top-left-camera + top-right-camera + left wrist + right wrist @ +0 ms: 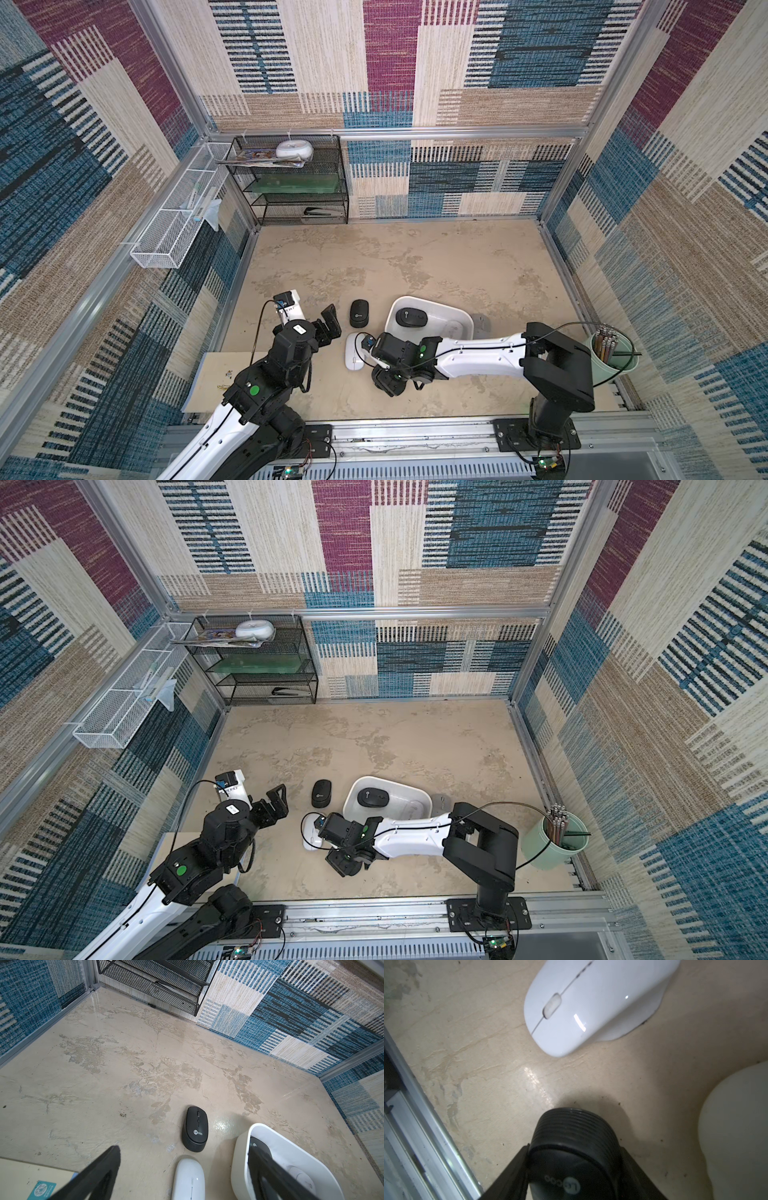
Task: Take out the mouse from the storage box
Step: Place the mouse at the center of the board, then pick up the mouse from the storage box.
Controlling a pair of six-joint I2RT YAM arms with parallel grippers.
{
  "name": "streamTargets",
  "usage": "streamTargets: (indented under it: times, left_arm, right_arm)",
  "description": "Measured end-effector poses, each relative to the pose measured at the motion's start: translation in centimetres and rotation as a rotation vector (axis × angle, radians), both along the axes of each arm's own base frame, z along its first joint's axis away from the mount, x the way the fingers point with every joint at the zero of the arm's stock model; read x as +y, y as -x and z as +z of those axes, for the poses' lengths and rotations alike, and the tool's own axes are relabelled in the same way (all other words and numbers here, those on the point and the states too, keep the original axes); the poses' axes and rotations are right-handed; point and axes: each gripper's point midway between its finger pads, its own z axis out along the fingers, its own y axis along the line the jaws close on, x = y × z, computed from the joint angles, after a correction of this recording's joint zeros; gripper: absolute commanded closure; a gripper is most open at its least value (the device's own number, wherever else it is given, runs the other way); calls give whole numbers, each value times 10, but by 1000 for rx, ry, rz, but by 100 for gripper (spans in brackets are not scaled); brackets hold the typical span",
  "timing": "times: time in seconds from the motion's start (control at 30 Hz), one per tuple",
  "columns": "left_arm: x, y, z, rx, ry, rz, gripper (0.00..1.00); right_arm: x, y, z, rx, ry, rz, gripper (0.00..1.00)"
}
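right jaws: clamp black mouse (574, 1159), front cut off | storage box (737, 1136): blurred

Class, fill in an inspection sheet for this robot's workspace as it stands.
Surface: table, beige, stained.
Job's things: tub holds inner black mouse, inner white mouse; loose black mouse and loose white mouse lie outside.
Clutter: pencil cup, rack, basket.
Hands: left hand open, empty; right hand shut on held mouse, black.
Cables: black cable loops off each arm.
Surroundings: carpeted walls.
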Motion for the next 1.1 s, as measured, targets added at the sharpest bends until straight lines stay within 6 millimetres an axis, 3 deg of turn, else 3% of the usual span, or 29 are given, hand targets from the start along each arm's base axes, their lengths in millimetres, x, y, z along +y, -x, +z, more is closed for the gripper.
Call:
streamTargets:
  times: [0.23, 0.4, 0.5, 0.67, 0.77, 0.83, 0.97, 1.1]
  left_arm:
    - [-1, -1, -5, 13, -9, 0, 1]
    - [-1, -1, -6, 12, -7, -1, 1]
    - [0, 0, -5, 7, -3, -2, 1]
    - [-1, 1, 4, -14, 14, -6, 1]
    - [-8, -2, 4, -1, 22, -33, 1]
    - [-17, -6, 4, 22, 25, -61, 1]
    - [-41, -16, 0, 78, 41, -135, 1]
    - [-79, -34, -11, 179, 57, -240, 3]
  right_arm:
    - [-2, -1, 2, -10, -1, -5, 21]
    - [-1, -3, 20, -32, -40, -9, 19]
    - [-2, -5, 38, -57, -76, -16, 18]
    - [-15, -21, 90, -171, -152, -80, 14]
    - [-42, -44, 118, -272, -188, -176, 12]
    - [-70, -66, 130, -332, -192, -275, 11]
    - [-127, -101, 138, -412, -181, -464, 7]
    - [-179, -123, 132, -444, -160, -629, 6]
